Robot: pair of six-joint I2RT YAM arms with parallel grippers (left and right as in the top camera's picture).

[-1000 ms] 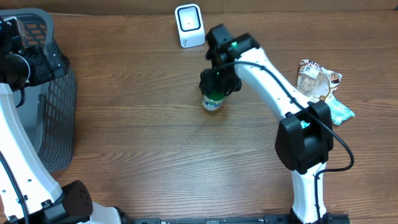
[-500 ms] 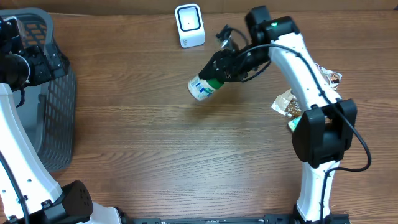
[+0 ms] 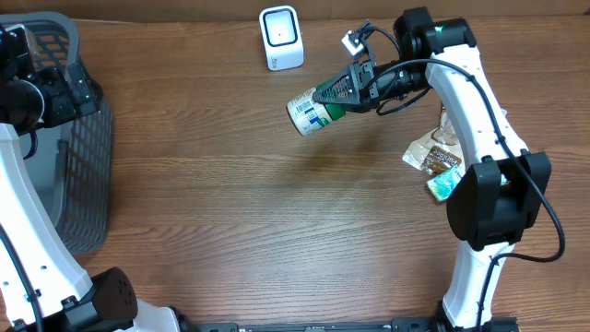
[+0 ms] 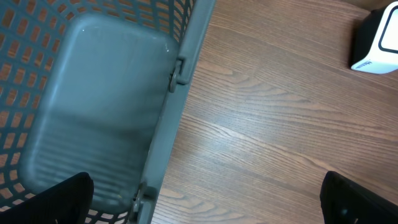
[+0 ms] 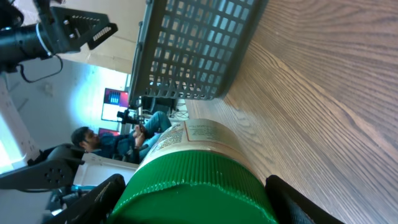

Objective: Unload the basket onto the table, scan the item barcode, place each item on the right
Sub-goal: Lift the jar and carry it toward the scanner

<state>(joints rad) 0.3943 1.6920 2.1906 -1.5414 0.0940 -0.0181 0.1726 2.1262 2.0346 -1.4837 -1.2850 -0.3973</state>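
Note:
My right gripper (image 3: 348, 91) is shut on the green lid (image 5: 199, 186) of a white labelled jar (image 3: 312, 112). The jar hangs on its side above the table, base pointing left and lid to the right. The white barcode scanner (image 3: 280, 38) stands at the table's back edge, just up and left of the jar. In the right wrist view the black fingers (image 5: 93, 199) flank the lid on both sides. My left gripper (image 4: 208, 208) is open over the rim of the grey basket (image 4: 106, 112) and holds nothing.
The grey mesh basket (image 3: 83, 157) fills the table's left edge. Crumpled snack packets (image 3: 431, 155) lie at the right by the right forearm. The scanner (image 4: 378, 43) also shows at the top right of the left wrist view.
The right arm has lifted the jar off the table and tipped it from upright onto its side. The left arm has not moved.

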